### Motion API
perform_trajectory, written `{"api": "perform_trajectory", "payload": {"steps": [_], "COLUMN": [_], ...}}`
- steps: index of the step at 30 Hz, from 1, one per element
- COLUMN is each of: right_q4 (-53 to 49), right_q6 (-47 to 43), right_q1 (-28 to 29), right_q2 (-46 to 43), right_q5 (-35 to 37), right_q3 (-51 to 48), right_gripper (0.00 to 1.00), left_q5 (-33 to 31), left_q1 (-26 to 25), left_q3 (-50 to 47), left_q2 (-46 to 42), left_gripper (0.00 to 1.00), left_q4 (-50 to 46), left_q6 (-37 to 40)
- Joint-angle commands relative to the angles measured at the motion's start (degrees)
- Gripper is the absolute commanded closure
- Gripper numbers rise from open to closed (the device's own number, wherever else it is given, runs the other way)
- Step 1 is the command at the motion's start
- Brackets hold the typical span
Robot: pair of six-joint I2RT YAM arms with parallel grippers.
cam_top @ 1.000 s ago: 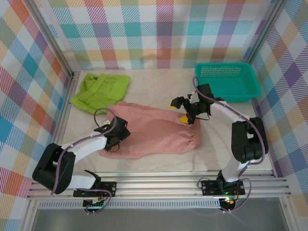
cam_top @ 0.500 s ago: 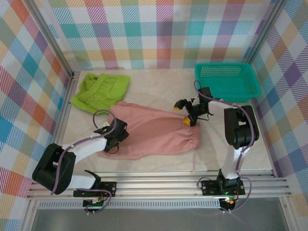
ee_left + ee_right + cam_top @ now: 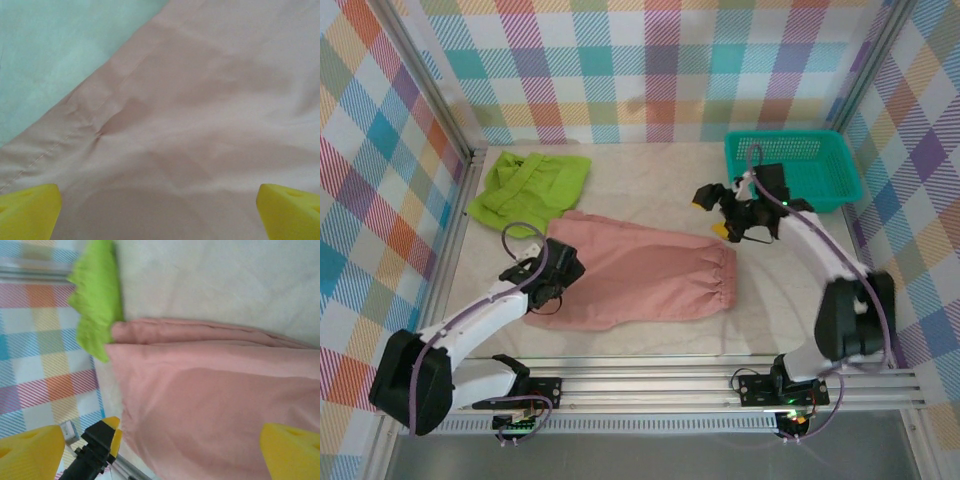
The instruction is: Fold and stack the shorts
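Fingers of the left gripper point(image 3: 548, 292) are standing spread wide in the top view, gripping nothing, and are hanging over the near left part of the pink shorts point(image 3: 640, 275). That pair is lying flat across the middle of the table point(image 3: 650, 190), its gathered waist pointing right. The right gripper point(image 3: 712, 216) is also gaping wide and empty, hovering just past the far corner of the waist, between the pink pair and the teal basket point(image 3: 810, 180). The green shorts point(image 3: 530, 185) are lying crumpled at the far left, meeting the pink pair's far left corner.

From the left wrist, two yellow fingertips point(image 3: 27, 210) are sitting at the bottom corners, far apart, with smooth pink cloth point(image 3: 200, 100) spreading between and beyond them; whether they are touching it is unclear. A hemmed edge is running diagonally across bare table.

From the right wrist, the yellow fingertips point(image 3: 292, 450) are likewise sitting far apart, clear of the cloth. Pink fabric is stretching away toward the green pair, which is touching it.
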Motion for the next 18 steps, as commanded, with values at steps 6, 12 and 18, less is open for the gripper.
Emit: {"api": "perform_trajectory", "payload": {"steps": [6, 12, 18], "right_q4": [-6.7, 0.61, 2.77], "right_q6": [-0.3, 0.34, -0.94], "right_q1": [-10.1, -10.58, -10.33], "right_q2": [-12.31, -8.88, -2.59], "right_q5": [7.75, 3.78, 2.39], "right_q3": [-20.27, -27.64, -28.03], "right_gripper": [0.02, 0.04, 0.05], "left_q5": [3.81, 5.12, 5.0], "left_q1": [-0.39, -0.39, -0.38], "left_q3": [4.93, 4.32, 2.34], "left_q2": [-3.44, -3.23, -3.24], "left_gripper": [0.0, 0.0, 0.0], "left_q4": [-0.93, 0.72, 1.19], "left_q6": [6.27, 7.02, 5.57]}}
